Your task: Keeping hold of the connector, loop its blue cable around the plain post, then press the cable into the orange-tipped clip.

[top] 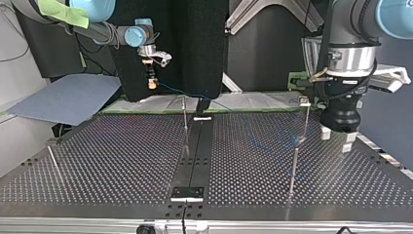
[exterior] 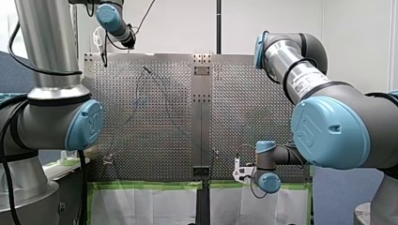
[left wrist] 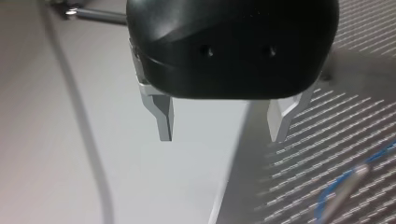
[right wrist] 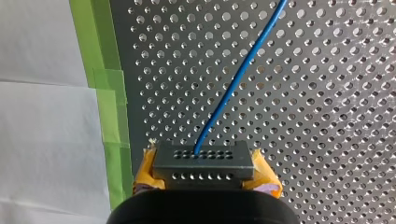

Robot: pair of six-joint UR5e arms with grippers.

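My right gripper (right wrist: 204,173) is shut on a dark grey connector (right wrist: 204,160), which sits between its yellow pads (right wrist: 148,169). The blue cable (right wrist: 239,77) leaves the connector's face and runs out over the perforated plate. In the top view this gripper (top: 152,82) hangs above the plate's far edge, and the cable (top: 195,95) trails toward the view's right. There it curves past a thin upright post (top: 293,168). My left gripper (top: 337,140), black with metal fingers (left wrist: 163,119), stands open and empty just beside that post and the cable (left wrist: 343,184).
A post with a small grey head (top: 305,101) stands behind my left gripper. Another thin post (top: 185,122) rises near the centre strip (top: 197,146), and a leaning rod (top: 54,163) at the view's left. Green tape (right wrist: 109,116) edges the plate.
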